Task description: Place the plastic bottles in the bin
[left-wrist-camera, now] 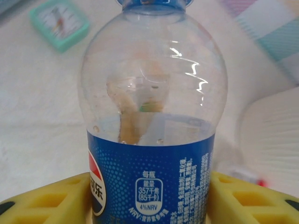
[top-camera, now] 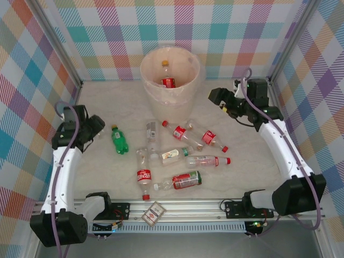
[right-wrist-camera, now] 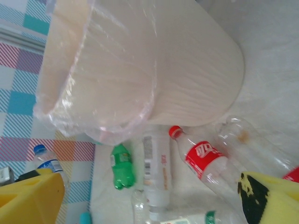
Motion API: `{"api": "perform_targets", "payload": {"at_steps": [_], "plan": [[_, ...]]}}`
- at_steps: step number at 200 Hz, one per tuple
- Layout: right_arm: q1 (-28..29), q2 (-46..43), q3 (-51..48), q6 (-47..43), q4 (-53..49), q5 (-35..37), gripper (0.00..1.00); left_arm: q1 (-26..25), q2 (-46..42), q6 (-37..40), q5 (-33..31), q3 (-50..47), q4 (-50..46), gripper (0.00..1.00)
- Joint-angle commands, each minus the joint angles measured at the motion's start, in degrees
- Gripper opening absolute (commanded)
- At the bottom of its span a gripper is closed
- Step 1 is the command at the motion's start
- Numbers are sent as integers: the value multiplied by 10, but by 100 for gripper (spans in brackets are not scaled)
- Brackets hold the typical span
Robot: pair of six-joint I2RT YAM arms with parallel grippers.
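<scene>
A clear plastic bottle (left-wrist-camera: 152, 140) with a blue label and blue cap stands upright, and my left gripper (left-wrist-camera: 149, 198) (top-camera: 92, 129) is closing on it, yellow pads on both sides of the label. Over the table to the right of the bin (top-camera: 170, 75) (right-wrist-camera: 140, 65) hangs my right gripper (top-camera: 223, 102) (right-wrist-camera: 149, 200), open with nothing between its fingers. One red-labelled bottle (top-camera: 167, 80) lies inside the bin. Several bottles lie on the table, among them a green one (top-camera: 119, 140) (right-wrist-camera: 122, 165), a red-labelled one (top-camera: 143, 175) and a white-green labelled one (top-camera: 174, 155).
A teal square object (left-wrist-camera: 60, 21) lies on the table beyond the blue-labelled bottle. A small card-like packet (top-camera: 153, 213) sits at the front rail. Checked walls close in the table on three sides.
</scene>
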Motion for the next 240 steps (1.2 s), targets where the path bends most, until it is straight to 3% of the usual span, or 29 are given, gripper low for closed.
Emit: {"api": "perform_targets", "payload": {"at_steps": [1, 27, 64, 98, 162, 240], "plan": [[4, 45, 37, 59, 96, -22, 90, -17, 32, -1, 58, 108, 42, 53], [19, 105, 88, 65, 126, 0, 70, -59, 83, 19, 58, 250, 70, 47], [42, 169, 171, 60, 130, 7, 68, -143, 177, 33, 61, 366, 136, 40], [59, 232, 260, 34, 59, 32, 64, -226, 278, 58, 43, 444, 182, 37], [88, 297, 336, 13, 0, 87, 50, -249, 403, 85, 87, 529, 180, 33], [90, 294, 326, 3, -6, 112, 46, -304, 586, 157, 72, 708, 25, 32]]}}
